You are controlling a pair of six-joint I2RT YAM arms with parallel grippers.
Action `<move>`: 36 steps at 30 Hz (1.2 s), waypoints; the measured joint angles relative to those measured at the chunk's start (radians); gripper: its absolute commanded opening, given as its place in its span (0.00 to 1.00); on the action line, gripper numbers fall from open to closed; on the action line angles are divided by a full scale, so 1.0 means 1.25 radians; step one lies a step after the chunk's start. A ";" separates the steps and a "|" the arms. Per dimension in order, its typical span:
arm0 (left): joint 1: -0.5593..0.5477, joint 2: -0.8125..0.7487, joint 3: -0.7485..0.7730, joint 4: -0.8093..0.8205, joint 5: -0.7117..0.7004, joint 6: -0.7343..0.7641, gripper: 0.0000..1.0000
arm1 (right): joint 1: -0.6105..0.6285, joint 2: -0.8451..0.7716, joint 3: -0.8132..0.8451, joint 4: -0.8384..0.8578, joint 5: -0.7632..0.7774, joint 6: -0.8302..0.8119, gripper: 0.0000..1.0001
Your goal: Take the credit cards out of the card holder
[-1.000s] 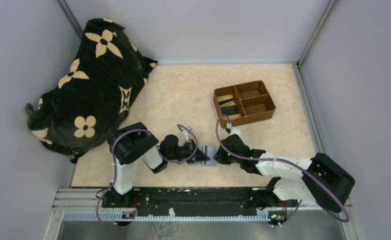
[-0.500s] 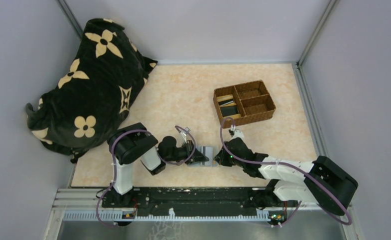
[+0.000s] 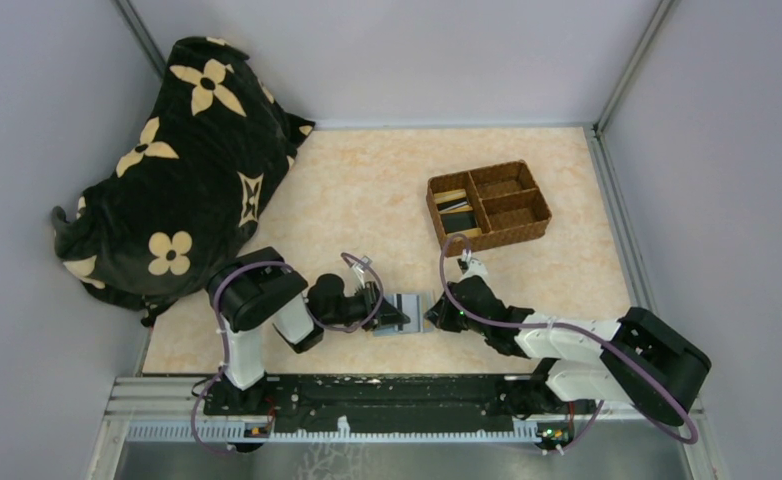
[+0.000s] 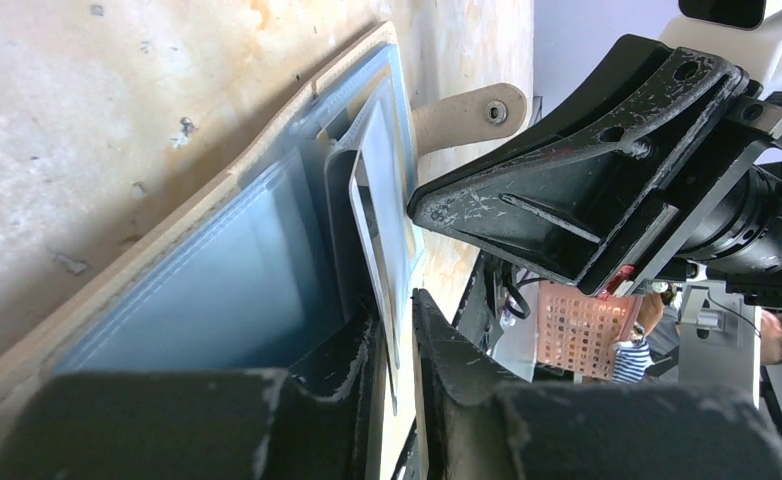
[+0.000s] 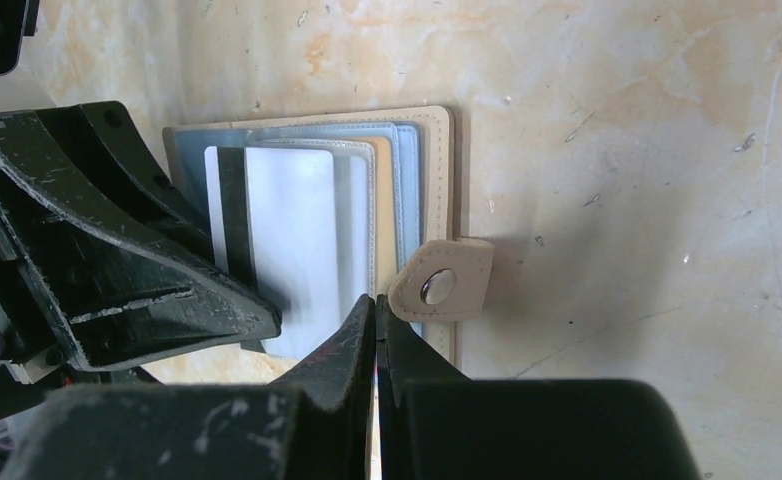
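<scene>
Between the two end effectors, near the front edge of the table, the card holder lies opened flat. Its pale blue-grey inner faces are up, and its snap tab sticks out on the side toward the right end effector. A pale grey-white credit card sits partway out of a pocket, its dark stripe along the side nearest the left end effector. That end effector's fingers stand narrowly apart, with the card's edge in a gap wider than the card is thick. The right end effector is closed tight with nothing between its fingers. Its tip is over the holder just beside the snap tab; whether it presses down I cannot tell. Beyond the right end effector, farther up the table, sits a brown woven tray with flat dark and tan pieces in its left compartment. Well off to the left of the left end effector lies a black bag with cream flowers.
</scene>
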 measured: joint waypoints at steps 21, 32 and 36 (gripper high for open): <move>0.042 -0.008 -0.086 0.053 0.009 0.001 0.22 | 0.000 0.008 -0.010 0.031 -0.002 0.006 0.00; 0.064 -0.016 -0.130 0.083 0.009 0.003 0.07 | 0.000 0.008 -0.015 0.039 -0.002 0.007 0.00; 0.092 -0.026 -0.157 0.090 0.009 0.004 0.03 | 0.000 0.008 -0.017 0.045 -0.002 0.010 0.00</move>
